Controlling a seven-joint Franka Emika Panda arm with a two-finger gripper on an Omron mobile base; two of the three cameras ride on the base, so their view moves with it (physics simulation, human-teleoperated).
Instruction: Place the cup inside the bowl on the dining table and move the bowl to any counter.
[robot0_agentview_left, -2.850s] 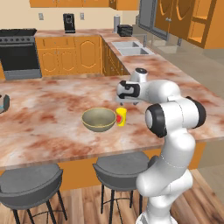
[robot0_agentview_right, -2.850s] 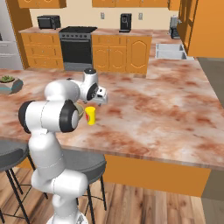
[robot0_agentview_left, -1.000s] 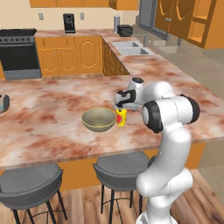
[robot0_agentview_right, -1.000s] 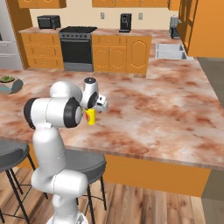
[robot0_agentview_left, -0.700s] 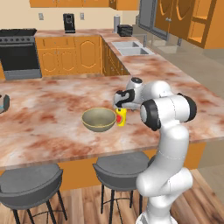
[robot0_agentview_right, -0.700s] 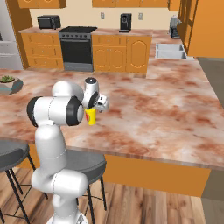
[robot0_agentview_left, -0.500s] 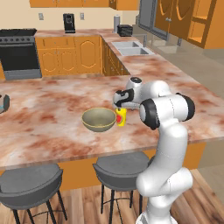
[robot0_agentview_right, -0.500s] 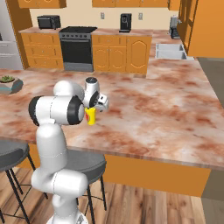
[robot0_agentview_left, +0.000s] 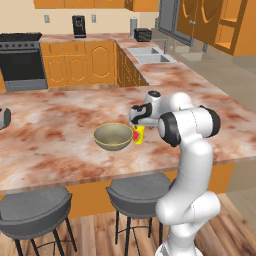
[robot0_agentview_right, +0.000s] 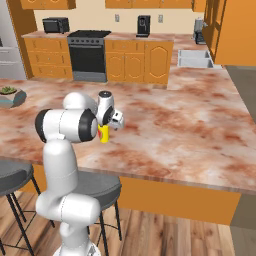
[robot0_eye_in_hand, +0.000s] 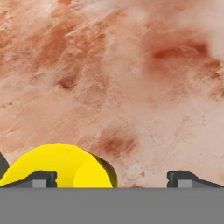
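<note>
We've got the gripper (robot0_eye_in_hand: 111, 177) low over the tabletop (robot0_agentview_left: 60, 150), right by the cup (robot0_agentview_left: 138, 134). Jaws are spread as wide as they go and hold nothing: in the hand view both tips poke up at the bottom, w/ bare marble between them on the right side.

What the next move turns on: the cup isn't centred in the gap. In the hand view its yellow rim sits at the bottom left, overlapping the left tip, while the right tip stands well clear of it. So the cup lies off toward the left-tip side of the hand, not midway. We'd judge a small sideways shift toward that side is needed before closing, else the left tip may land on the rim or knock the cup over instead of straddling it.

Cup axis: upright, open top facing the hand cam, so we look down into it. A grip across its width, coming from above, looks right to us. The red mark shows on its side in the left base view.

Where things are: the cup stands on the tabletop just beside the bowl (robot0_agentview_left: 113, 137), on the bowl's arm-side, apart or barely touching, can't tell which. In the right base view the cup (robot0_agentview_right: 104, 134) peeks out just under the hand. The bowl's empty, so step one (cup into bowl) isn't done yet; the carry is short, just up and over the near rim.
</note>
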